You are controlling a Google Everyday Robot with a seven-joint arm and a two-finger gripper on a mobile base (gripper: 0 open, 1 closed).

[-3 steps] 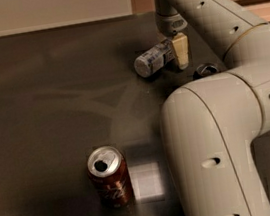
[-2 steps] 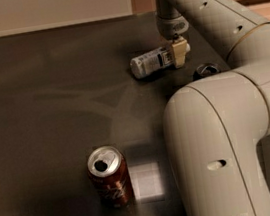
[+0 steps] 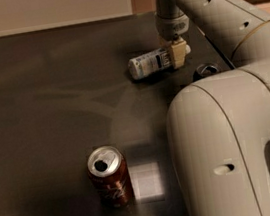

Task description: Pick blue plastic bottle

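The blue plastic bottle (image 3: 149, 63), pale with a white-and-blue label, lies on its side near the back of the dark table (image 3: 50, 117). My gripper (image 3: 177, 53) comes down from above at the bottle's right end. Its tan fingers (image 3: 181, 51) are closed around that end. The bottle sits level, at or just above the tabletop. I cannot tell if it touches the table.
An open red drink can (image 3: 110, 177) stands upright at the front left. A dark can (image 3: 205, 70) shows partly behind my arm, just right of the bottle. My large white arm (image 3: 222, 147) fills the right front. A pale wall runs along the table's far edge.
The bottle has turned from tilted to nearly level and shifted slightly left. The gripper's fingers have drawn in around its right end.
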